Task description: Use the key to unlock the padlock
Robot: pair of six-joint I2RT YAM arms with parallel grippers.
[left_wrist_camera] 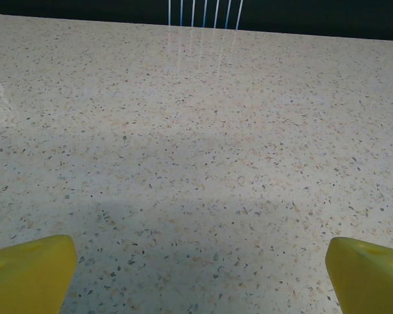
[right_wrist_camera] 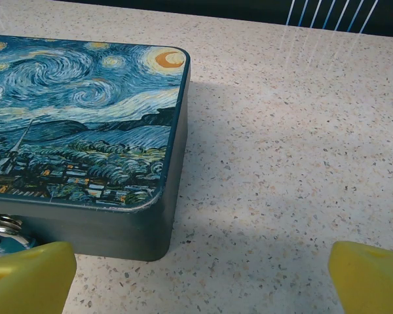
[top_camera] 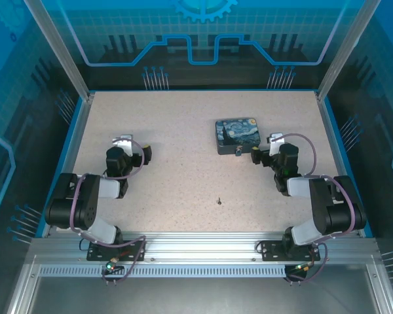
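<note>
The padlock (top_camera: 238, 151), just left of the right gripper (right_wrist_camera: 200, 280), is untouched; with that and the left gripper (left_wrist_camera: 200, 278) spread empty, the key (top_camera: 219, 200) in front of them should be grasped first.

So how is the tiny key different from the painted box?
The key is a tiny dark sliver; the painted box is much bigger, covered in blue and yellow swirls. The key lies alone in the open nearer the front; the box sits farther back on the right. The box has a padlock at its near side; the key has nothing attached. Both rest on the speckled table.
</note>
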